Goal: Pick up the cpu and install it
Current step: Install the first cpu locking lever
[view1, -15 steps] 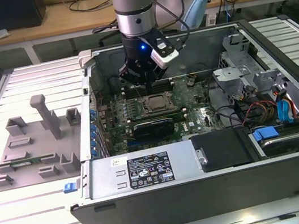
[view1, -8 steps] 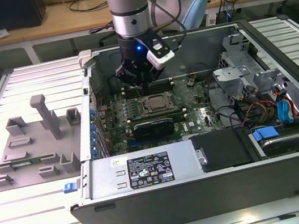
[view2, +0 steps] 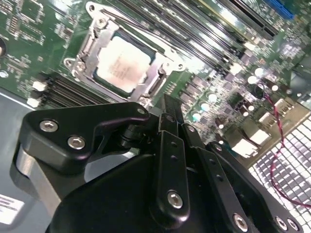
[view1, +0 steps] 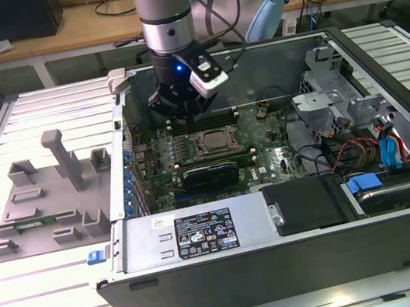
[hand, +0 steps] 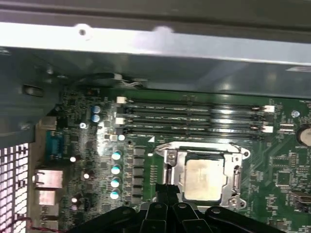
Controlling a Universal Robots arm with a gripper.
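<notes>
The black multi-link gripper [view1: 182, 108] hangs just above the centre of the exterior view, over the green motherboard [view1: 259, 125], its fingers pressed together on nothing. In the first wrist view the small square silvery cpu [hand: 204, 179] lies inside the metal-framed socket [hand: 170, 162], just beside the fingertips.

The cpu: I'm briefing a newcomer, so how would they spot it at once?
Inside the open grey metal computer case, find the green motherboard. Beside its four long black memory slots sits a square metal-framed socket; the cpu is the small flat square chip lying in it, with the only plain silvery top plate.
</notes>
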